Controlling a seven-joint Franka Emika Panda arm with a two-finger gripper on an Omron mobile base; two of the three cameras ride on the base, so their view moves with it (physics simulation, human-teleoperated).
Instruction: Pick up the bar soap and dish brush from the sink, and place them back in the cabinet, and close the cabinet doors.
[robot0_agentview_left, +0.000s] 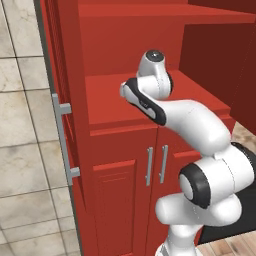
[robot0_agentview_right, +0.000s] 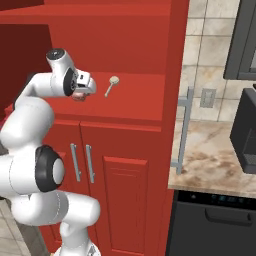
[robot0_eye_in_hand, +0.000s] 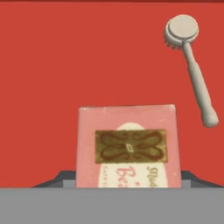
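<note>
- Soap (robot0_eye_in_hand: 129, 146) showed closest in the hand view: a pinkish block with a brown ornamented label, its printed face turned to the camera. Its top edge lay level across the view and its lower end was cut off at the bottom.
- Jaws were clamped on the soap, one dark tip against each side of it, over the red shelf (robot0_eye_in_hand: 65, 57).
- The same view showed the brush (robot0_eye_in_hand: 192, 65) lying flat on the shelf, apart from the soap, up and to the right. Its round head was at the top, and its handle ran down and slightly rightward.
- The right base view placed the brush (robot0_agentview_right: 111, 85) just right of the hand, with the head toward the back and the handle slanting forward-left.
- The left base view hid both things behind the arm (robot0_agentview_left: 195, 120), which was bent at the elbow and reached forward into the cabinet (robot0_agentview_left: 125, 30), wrist at shelf height.
- Both doors stood open: the left door (robot0_agentview_left: 55, 75) edge-on in the left base view, the right door (robot0_agentview_right: 177, 60) in the right base view beside the kitchen counter (robot0_agentview_right: 210, 165).
</note>
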